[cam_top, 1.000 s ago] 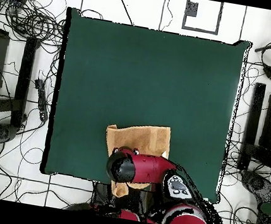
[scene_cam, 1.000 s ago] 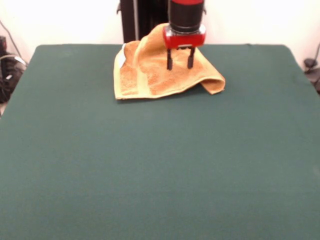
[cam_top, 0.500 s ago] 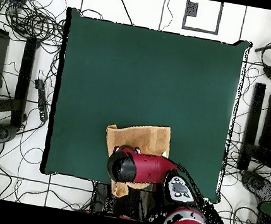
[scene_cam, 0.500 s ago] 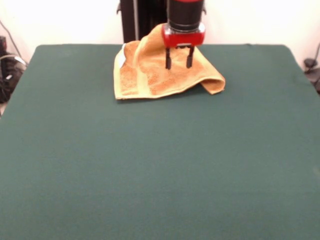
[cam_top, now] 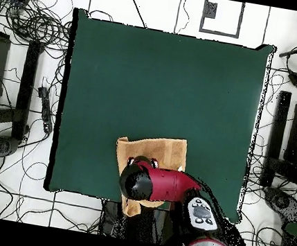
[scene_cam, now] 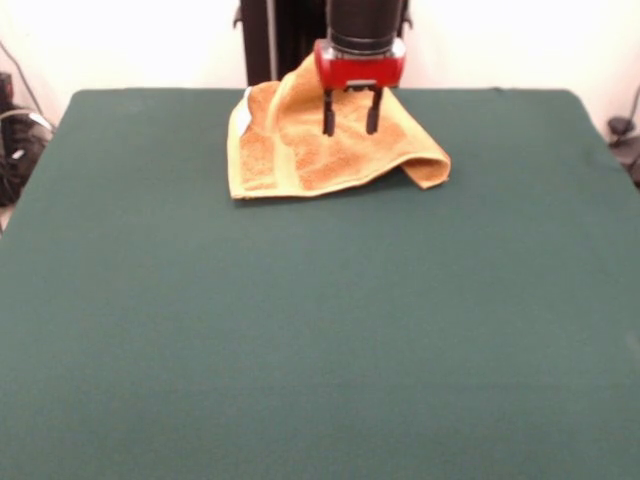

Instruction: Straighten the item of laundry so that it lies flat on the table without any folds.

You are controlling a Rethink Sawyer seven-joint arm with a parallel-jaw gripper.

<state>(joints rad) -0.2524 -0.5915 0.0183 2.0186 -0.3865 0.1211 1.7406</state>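
The item of laundry (scene_cam: 300, 150) is an orange-yellow terry towel, folded and bunched at the table's (scene_cam: 320, 330) far edge, with a small white tag on its left side. One corner curls under at the right. My gripper (scene_cam: 349, 125) hangs open just above the towel's middle, its two dark fingers apart and empty. In the overhead view the red arm (cam_top: 158, 185) covers much of the towel (cam_top: 157, 151), which lies near the bottom edge of the table (cam_top: 165, 82).
The dark green table top stretches wide in front of the towel. Around the table, the overhead view shows cables (cam_top: 35, 22) and black stands (cam_top: 277, 136) on the floor.
The gripper has risen slightly and shifted a little left over the towel, staying open. The towel has not moved.
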